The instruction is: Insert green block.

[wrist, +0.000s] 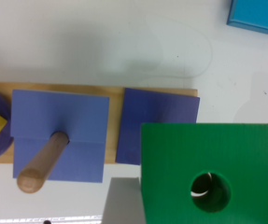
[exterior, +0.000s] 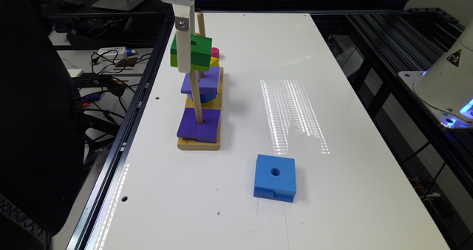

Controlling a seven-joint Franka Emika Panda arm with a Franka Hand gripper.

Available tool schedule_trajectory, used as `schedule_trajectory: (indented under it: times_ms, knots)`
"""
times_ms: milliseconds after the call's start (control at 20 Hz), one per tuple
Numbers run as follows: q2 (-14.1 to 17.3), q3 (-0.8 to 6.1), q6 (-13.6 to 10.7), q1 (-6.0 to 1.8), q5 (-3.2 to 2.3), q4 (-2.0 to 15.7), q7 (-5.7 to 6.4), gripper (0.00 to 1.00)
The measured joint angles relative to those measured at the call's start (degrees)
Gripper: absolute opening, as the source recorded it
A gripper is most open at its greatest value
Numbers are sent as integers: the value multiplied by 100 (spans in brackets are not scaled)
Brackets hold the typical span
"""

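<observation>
Green block [exterior: 196, 50] aloft, level, above the purple-stacked pegs [exterior: 196, 102].

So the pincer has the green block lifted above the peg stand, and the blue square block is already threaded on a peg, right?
Not quite. The pincer does hold the green block above the peg stand, but the blue square block is not on a peg. The exterior view shows it lying flat on the white table, apart from the stand, its hole empty.
</observation>
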Motion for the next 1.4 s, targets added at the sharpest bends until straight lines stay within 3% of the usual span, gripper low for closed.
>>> schedule_trajectory:
  times_ms: [1400]
  knots:
    - [90, 9, 62, -3, -4, 3, 1, 0]
